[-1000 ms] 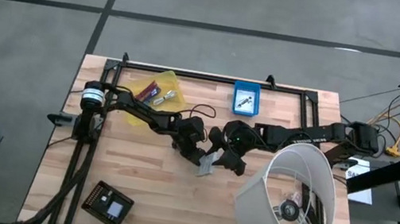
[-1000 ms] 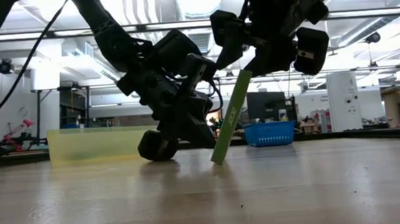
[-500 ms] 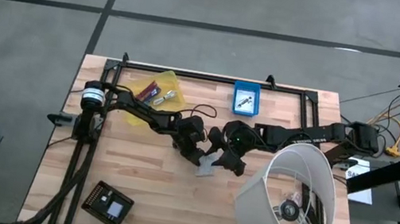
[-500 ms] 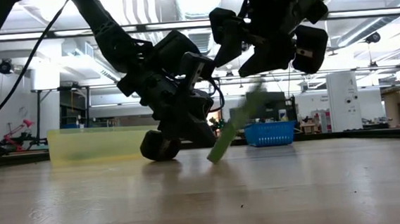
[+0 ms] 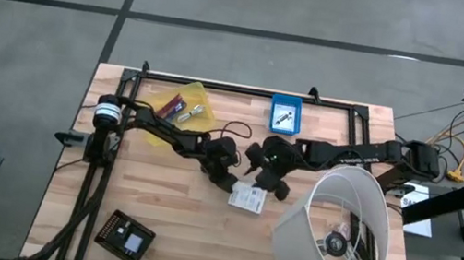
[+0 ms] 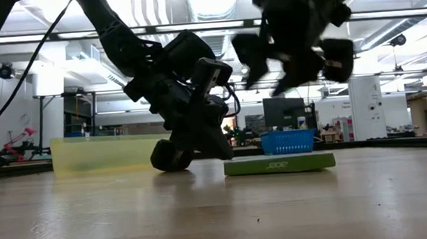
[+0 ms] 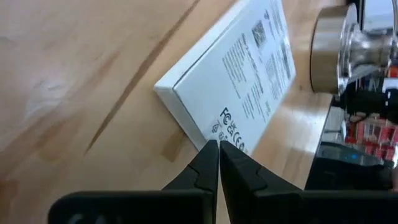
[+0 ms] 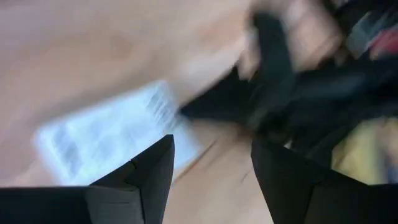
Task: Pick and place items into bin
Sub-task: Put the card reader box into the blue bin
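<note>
A white printed packet [image 5: 248,199] lies flat on the table at its middle; the low view shows its green side edge [image 6: 279,163]. My left gripper [image 5: 228,184] is shut and low at the table, its tips [image 7: 218,144] right at the packet's [image 7: 249,68] short side. My right gripper [image 5: 272,181] is open and hangs above the packet [image 8: 106,140], clear of it [image 6: 292,61]. A yellow bin [image 5: 166,101] at the far left holds a few small items. A blue bin [image 5: 274,109] stands at the far edge. My left gripper's shut fingertips stand at the packet's short side edge [image 7: 205,134], coming in low and at a slant from the table's left. I cannot tell whether they touch it.
A big white lampshade [image 5: 337,235] lies at the near right, close to the right arm. A flat black square device [image 5: 125,236] sits at the near left corner. A black frame [image 5: 248,89] runs along the far edge. Bare wood lies between the device and the packet.
The packet stood tilted on its lower edge with its top at my right gripper. The gripper shifted slightly toward the far edge. The packet tipped over toward the table's right and now lies flat. My left gripper stayed low beside it.
</note>
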Robot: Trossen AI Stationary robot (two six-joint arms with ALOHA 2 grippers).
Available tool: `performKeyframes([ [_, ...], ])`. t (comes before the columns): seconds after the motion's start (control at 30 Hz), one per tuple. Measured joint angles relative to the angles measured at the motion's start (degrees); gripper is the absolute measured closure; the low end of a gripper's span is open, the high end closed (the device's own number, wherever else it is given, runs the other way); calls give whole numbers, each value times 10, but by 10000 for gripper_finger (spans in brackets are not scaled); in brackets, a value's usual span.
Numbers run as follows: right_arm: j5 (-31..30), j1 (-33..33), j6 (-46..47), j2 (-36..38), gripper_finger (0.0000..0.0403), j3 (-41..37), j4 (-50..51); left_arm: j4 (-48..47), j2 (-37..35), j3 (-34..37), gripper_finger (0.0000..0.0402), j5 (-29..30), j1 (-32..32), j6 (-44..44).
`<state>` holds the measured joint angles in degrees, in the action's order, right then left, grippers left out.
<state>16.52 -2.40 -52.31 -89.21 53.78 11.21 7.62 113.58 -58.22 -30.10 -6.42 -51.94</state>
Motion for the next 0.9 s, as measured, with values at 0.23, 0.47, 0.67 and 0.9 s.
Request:
performKeyframes([
  [0.23,43,8,-4,-7,202,-5,136,-6,-3,-6,402,35,5,-3],
  [0.47,106,32,-29,-27,202,-13,179,-13,10,2,402,42,6,-1],
  [0.67,48,63,-42,-58,202,-26,133,-17,61,-7,402,40,16,-17],
  [0.9,44,67,-53,-100,202,-33,109,-15,70,-11,401,41,21,-28],
])
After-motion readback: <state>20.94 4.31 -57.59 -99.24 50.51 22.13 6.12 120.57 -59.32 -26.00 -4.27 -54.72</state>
